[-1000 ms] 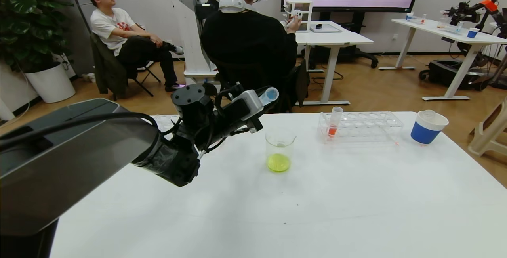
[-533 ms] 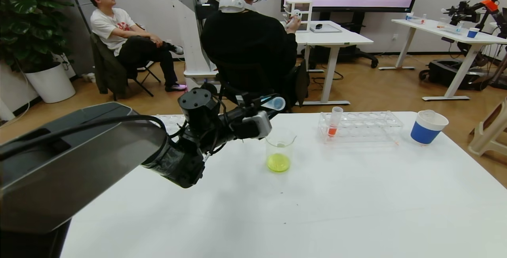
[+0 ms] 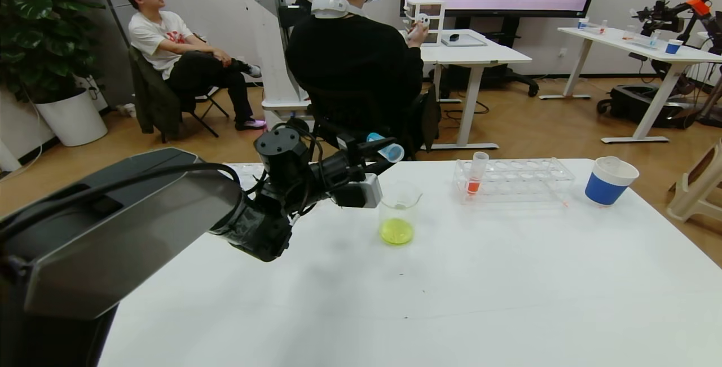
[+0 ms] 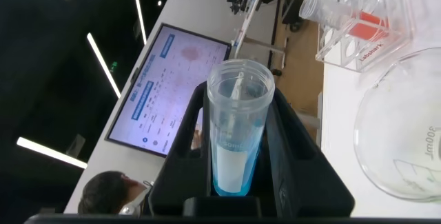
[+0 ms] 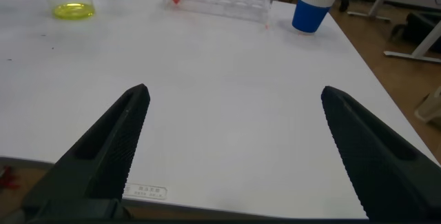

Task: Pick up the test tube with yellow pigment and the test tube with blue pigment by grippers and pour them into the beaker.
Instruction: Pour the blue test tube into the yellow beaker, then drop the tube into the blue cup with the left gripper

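Observation:
My left gripper (image 3: pixel 377 153) is shut on the test tube with blue pigment (image 3: pixel 388 150), held nearly level just above and left of the beaker (image 3: pixel 397 212). The tube's open mouth points toward the beaker's rim. In the left wrist view the tube (image 4: pixel 238 134) sits between the black fingers (image 4: pixel 303 162), with blue liquid at its bottom and the beaker (image 4: pixel 406 134) beside it. The beaker holds yellow-green liquid. The test tube with yellow pigment is out of view. My right gripper (image 5: pixel 234 120) is open and empty over the table's near edge.
A clear tube rack (image 3: pixel 524 180) with one orange-red tube (image 3: pixel 475 176) stands right of the beaker. A blue-and-white paper cup (image 3: pixel 609 180) stands farther right. Another clear rack (image 3: pixel 242 171) is partly hidden behind the left arm. People sit beyond the table.
My left wrist has rolled, bringing its white box from the top to the underside. The blue tube has tipped from mouth-up to nearly level and moved slightly toward the beaker.

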